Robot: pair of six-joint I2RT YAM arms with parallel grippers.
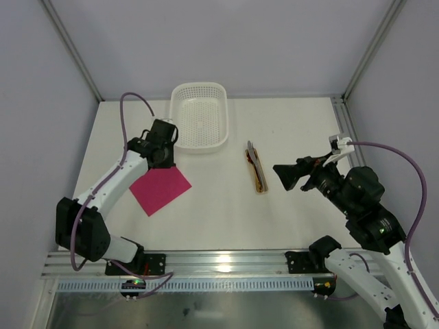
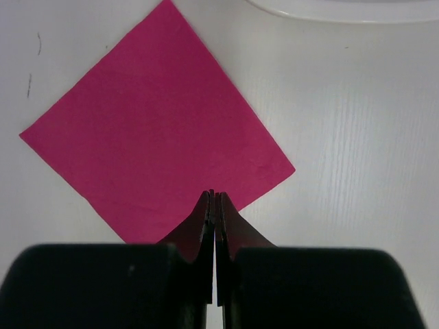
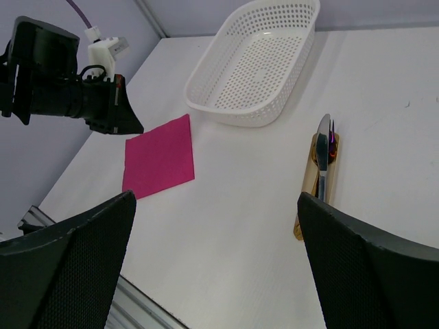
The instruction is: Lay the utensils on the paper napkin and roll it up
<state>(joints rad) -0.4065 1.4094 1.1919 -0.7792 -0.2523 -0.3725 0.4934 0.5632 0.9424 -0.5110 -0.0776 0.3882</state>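
The magenta-pink paper napkin (image 1: pixel 160 188) lies flat on the white table, left of centre; it also shows in the left wrist view (image 2: pixel 154 137) and the right wrist view (image 3: pixel 159 156). The utensils (image 1: pixel 256 166) lie bunched together right of centre, a grey piece on a gold one, seen also in the right wrist view (image 3: pixel 321 171). My left gripper (image 2: pixel 215 195) is shut and empty, hovering at the napkin's far edge. My right gripper (image 1: pixel 282 175) is open and empty, just right of the utensils.
A white perforated basket (image 1: pixel 199 114) stands at the back, close to the left gripper; it also shows in the right wrist view (image 3: pixel 255 62). Metal frame posts rise at the back corners. A metal rail (image 1: pixel 219 260) runs along the near table edge.
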